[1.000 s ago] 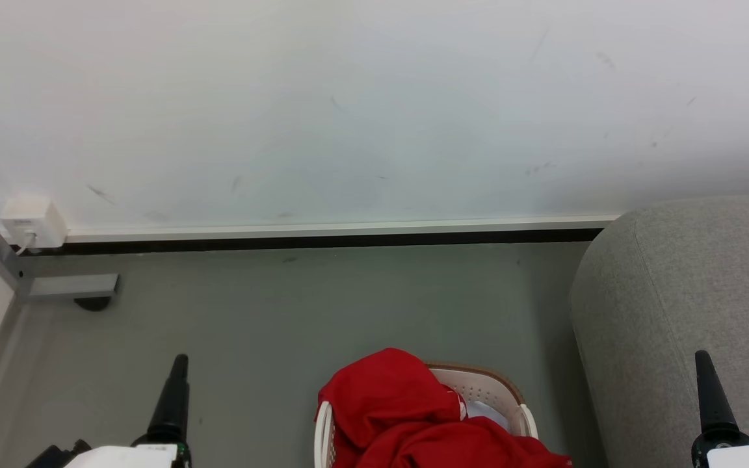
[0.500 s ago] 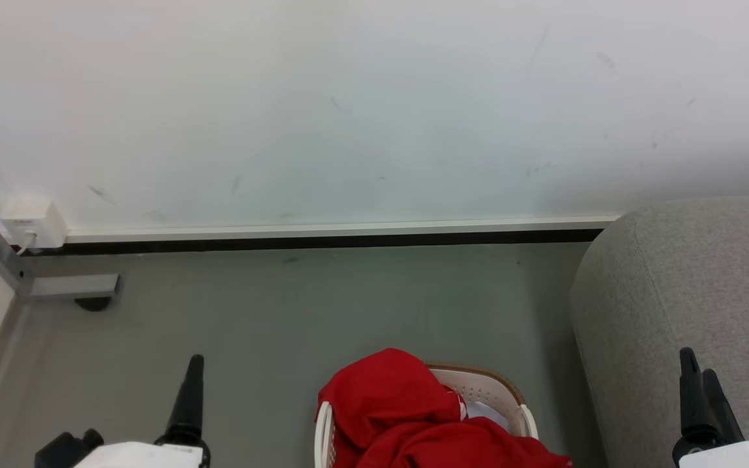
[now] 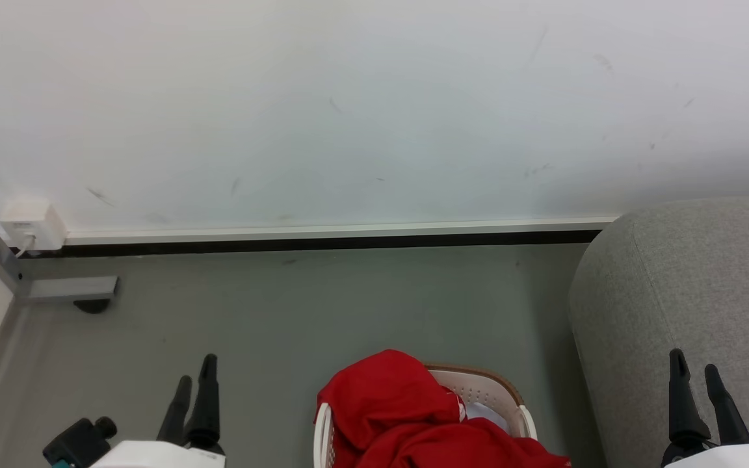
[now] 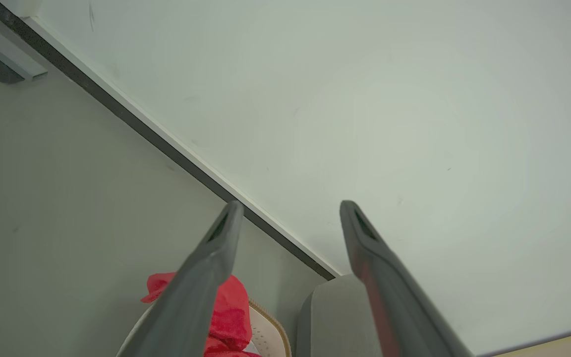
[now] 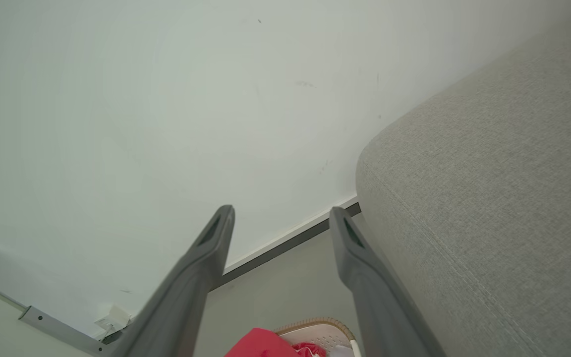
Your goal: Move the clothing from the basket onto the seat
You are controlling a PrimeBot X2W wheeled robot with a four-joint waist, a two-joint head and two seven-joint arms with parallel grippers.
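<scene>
Left gripper (image 3: pixel 196 369) and right gripper (image 3: pixel 693 361) have swivelled inward, both spread wide and empty. Clothing (image 3: pixel 400 409) stays in the basket (image 3: pixel 486 383).

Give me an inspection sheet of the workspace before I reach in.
Surface: grey floor; the basket stands on it beside the seat.
Job's things: red clothing heaped in the basket, draped over its rim; seat at the right, no clothing seen on it.
Clutter: nothing seen.
Grippers: left gripper and right gripper, jaws open, empty, apart from the clothing.
Cables: short white cable from a wall box.
Surroundings: white wall, dark skirting, metal rail at the left.
</scene>
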